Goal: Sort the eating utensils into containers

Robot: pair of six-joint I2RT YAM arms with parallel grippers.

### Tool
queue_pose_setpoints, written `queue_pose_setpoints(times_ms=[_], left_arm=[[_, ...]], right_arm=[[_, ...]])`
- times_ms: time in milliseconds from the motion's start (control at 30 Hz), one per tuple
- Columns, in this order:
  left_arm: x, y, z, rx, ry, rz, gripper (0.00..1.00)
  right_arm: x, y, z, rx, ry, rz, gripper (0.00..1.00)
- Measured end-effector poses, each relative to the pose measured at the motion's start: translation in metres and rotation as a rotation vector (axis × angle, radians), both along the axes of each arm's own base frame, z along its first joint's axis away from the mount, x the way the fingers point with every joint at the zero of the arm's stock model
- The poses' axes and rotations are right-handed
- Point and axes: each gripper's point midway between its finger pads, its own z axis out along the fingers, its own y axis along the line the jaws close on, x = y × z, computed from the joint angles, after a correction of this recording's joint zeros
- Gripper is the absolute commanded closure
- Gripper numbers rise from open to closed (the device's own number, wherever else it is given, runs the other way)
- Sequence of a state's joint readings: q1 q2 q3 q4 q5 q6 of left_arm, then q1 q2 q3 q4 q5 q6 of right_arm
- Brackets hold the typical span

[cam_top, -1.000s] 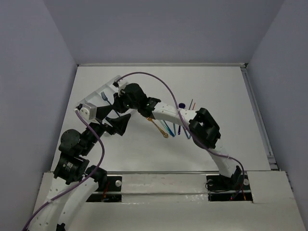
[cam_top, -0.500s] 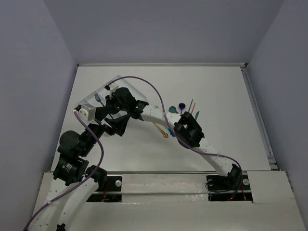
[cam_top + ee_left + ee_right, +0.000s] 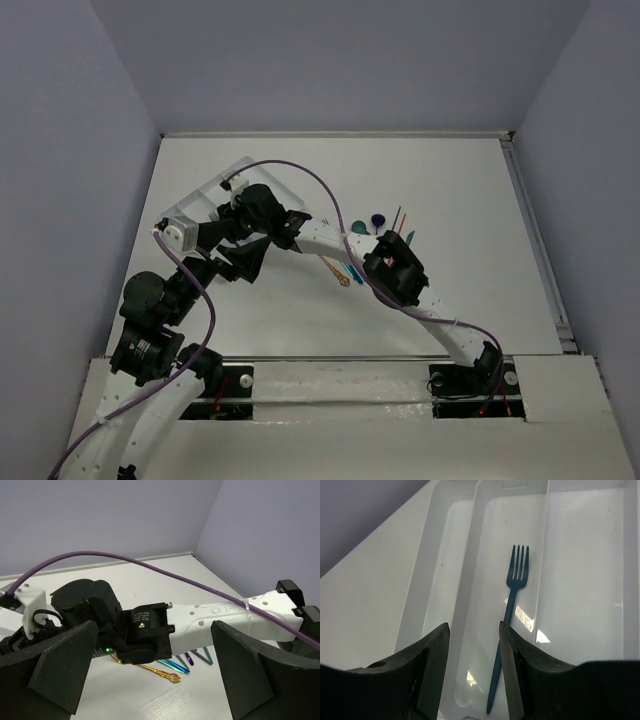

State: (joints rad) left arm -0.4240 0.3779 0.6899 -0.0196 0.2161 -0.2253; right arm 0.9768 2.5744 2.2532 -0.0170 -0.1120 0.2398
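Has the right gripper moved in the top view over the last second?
Yes. The right gripper has shifted left, farther over the tray, and now hides the blue fork from the top camera.

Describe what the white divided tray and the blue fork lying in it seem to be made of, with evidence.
The translucent white rectangular tray looks like thin moulded plastic: its walls and dividers let light through, and its smooth floor carries glossy highlights. The small dark blue fork lying in it is probably plastic too: one even colour, thin tines, no metallic shine.
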Motion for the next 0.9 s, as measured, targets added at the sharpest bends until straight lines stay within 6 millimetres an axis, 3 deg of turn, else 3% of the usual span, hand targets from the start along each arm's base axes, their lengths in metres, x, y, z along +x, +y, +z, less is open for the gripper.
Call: queue_pose_setpoints(times_ms=[167, 300, 467, 533, 633, 767, 900], left_arm=[[0.001, 0.002, 0.000, -0.002, 0.001, 0.013, 0.01], [0.006, 0.008, 0.000, -0.023, 0.013, 0.058, 0.01], [0.012, 0.018, 0.001, -0.060, 0.033, 0.122, 0.01], [0.014, 0.021, 0.001, -0.071, 0.039, 0.146, 0.01], [0.017, 0.027, 0.001, -0.085, 0.046, 0.181, 0.01], [0.020, 0.032, 0.001, -0.094, 0.050, 0.213, 0.01], [0.020, 0.033, 0.001, -0.094, 0.052, 0.223, 0.01]], right_arm=[[-0.016, -0.029, -0.001, -0.046, 0.015, -0.013, 0.57], [-0.029, -0.062, 0.028, -0.059, -0.015, -0.041, 0.61], [-0.048, -0.122, 0.090, -0.013, -0.080, -0.113, 0.64], [-0.055, -0.146, 0.092, -0.029, -0.078, -0.140, 0.64], [-0.060, -0.183, 0.068, -0.112, -0.032, -0.187, 0.64], [-0.066, -0.230, 0.009, -0.286, 0.083, -0.241, 0.65], [-0.071, -0.260, -0.025, -0.400, 0.163, -0.280, 0.65]])
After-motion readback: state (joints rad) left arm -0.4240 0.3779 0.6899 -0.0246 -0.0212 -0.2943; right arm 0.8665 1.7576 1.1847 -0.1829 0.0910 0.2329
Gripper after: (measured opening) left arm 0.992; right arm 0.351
